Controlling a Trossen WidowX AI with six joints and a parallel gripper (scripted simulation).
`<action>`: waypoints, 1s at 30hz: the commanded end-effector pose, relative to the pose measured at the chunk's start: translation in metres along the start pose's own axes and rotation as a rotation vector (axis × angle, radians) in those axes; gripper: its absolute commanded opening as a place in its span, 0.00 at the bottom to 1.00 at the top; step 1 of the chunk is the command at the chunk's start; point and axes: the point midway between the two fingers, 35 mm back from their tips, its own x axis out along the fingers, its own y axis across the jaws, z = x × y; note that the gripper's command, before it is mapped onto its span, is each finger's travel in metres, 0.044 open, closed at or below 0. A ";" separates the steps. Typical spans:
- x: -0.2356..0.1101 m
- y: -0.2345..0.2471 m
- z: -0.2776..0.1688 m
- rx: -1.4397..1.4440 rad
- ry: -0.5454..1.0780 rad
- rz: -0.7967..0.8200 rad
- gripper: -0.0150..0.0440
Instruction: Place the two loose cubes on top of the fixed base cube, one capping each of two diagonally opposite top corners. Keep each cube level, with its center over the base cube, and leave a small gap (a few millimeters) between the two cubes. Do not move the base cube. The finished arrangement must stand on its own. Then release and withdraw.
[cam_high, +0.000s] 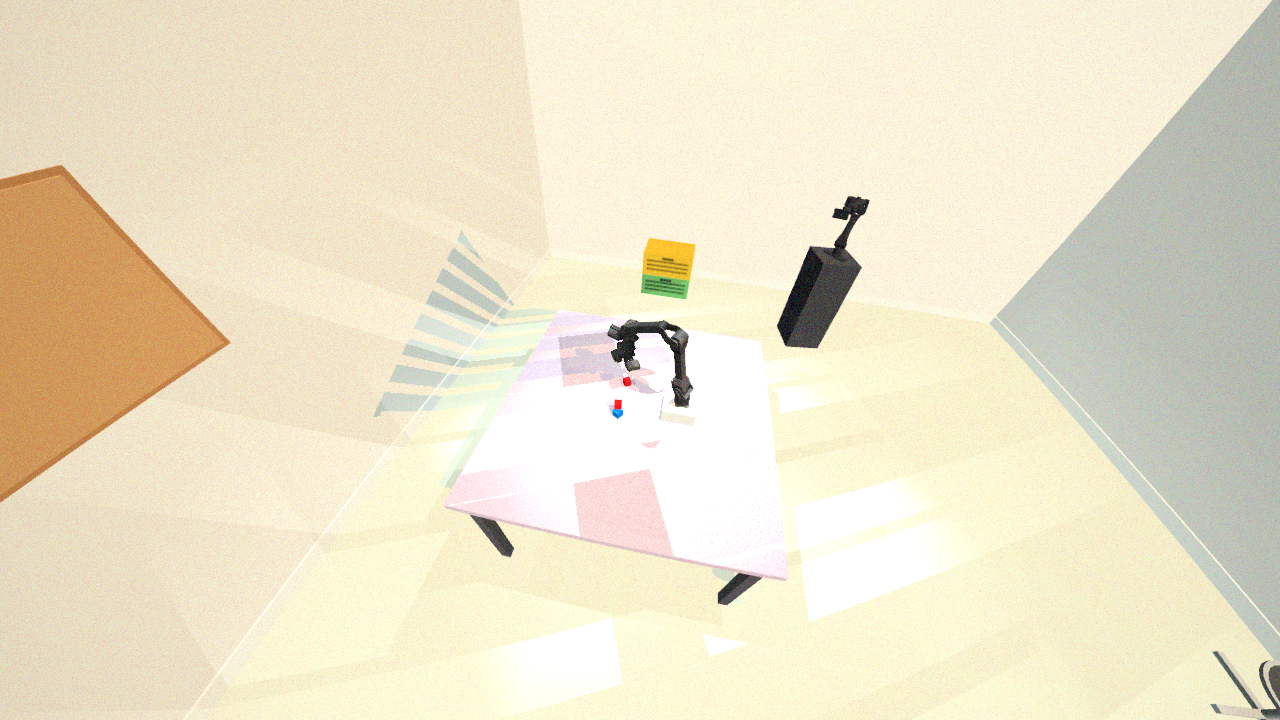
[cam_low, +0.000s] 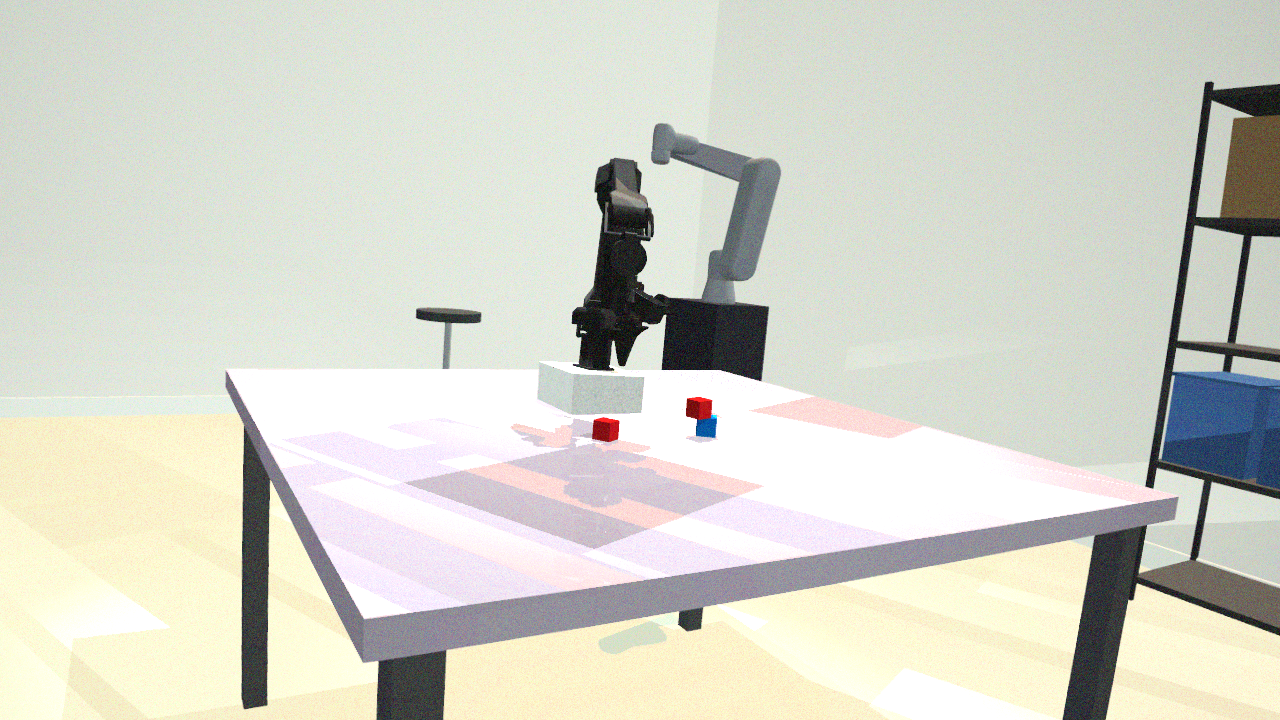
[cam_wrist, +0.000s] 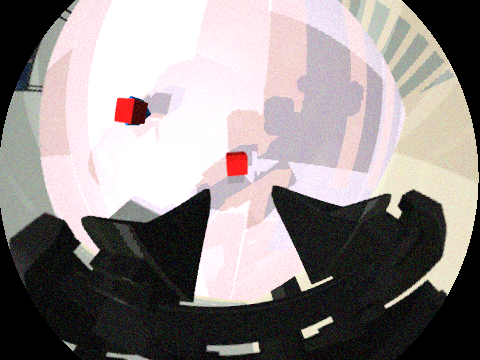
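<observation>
The blue base cube stands on the table. One red cube sits on top of it, shifted toward one corner. The other red cube lies loose on the table, apart from the stack. My gripper is open and empty. It hangs above the table close to the loose red cube, which shows just ahead of the fingertips in the wrist view.
The arm stands on a white block on the table. Off the table are a black pedestal with a second arm, a stool, a shelf and a yellow-green box.
</observation>
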 end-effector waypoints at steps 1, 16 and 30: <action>-0.003 -0.003 -0.002 -0.045 -0.002 -0.004 0.70; 0.060 -0.003 -0.002 -0.045 -0.002 -0.004 0.70; 0.084 -0.004 -0.002 -0.045 -0.002 -0.003 0.70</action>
